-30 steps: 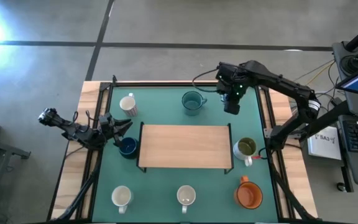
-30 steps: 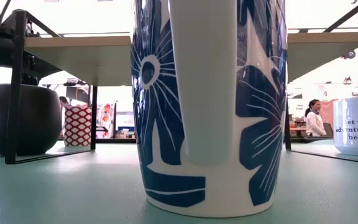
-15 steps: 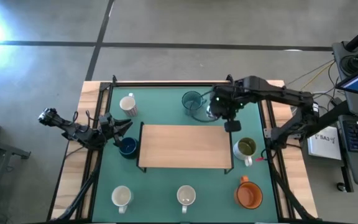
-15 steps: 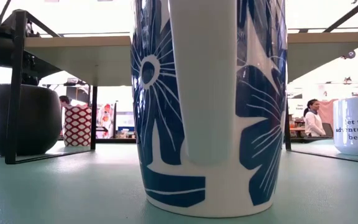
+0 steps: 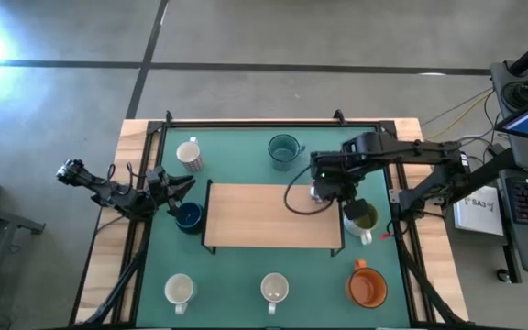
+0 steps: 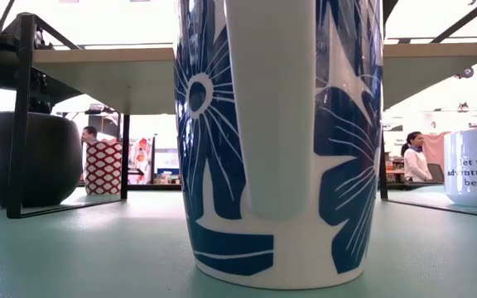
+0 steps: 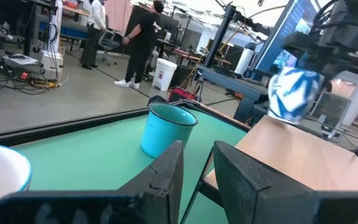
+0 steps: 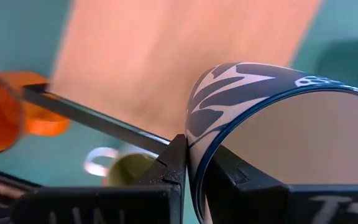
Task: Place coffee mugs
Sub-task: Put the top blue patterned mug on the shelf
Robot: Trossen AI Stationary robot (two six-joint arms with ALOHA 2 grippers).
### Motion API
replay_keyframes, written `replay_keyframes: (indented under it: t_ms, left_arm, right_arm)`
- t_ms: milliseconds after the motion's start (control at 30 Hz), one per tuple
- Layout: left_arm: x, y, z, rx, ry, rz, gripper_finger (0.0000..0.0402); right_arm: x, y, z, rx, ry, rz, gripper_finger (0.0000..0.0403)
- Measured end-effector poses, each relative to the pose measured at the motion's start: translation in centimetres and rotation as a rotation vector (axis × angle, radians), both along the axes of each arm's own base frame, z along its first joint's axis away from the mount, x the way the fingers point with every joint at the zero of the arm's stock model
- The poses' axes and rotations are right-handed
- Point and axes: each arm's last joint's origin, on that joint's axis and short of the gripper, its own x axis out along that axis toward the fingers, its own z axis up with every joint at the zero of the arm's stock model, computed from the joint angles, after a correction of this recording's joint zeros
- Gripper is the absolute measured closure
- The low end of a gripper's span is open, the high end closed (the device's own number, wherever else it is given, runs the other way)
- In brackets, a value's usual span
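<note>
Right hand [image 5: 320, 191], gripping the blue-patterned mug [image 8: 253, 118], has moved over the wooden shelf [image 5: 264, 213].

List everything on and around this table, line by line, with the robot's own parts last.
teal mug: one, teal, on the mat above the shelf in the high view
patterned white mug: one, white with red, mat's upper left corner
navy mug: one, navy, at the shelf's left end
olive-lined mug: one, white outside, at the shelf's right end
orange mug: one, orange, mat's lower right
white mugs: two, white inside, along the mat's lower edge
blue-and-white mug: one, held over the shelf's right end
wooden shelf: one, tan, mat's centre
people: several, in the room beyond
left gripper: open, beside the navy mug
right gripper: fingers pinch the blue-and-white mug's rim
</note>
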Motion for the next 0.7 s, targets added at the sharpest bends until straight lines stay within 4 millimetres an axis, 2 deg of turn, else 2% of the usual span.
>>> replay_keyframes:
  t_ms: [300,700]
  left_arm:
    - [0.0,0.0,0.0,0.0,0.0,0.0,0.0329]
    - [0.0,0.0,0.0,0.0,0.0,0.0,0.0329]
  right_arm:
    - [0.6,0.01,-0.56,-0.09,0.018,-0.018,0.0375]
    - [0.69,0.17,-0.68,-0.032,0.029,-0.015,0.0375]
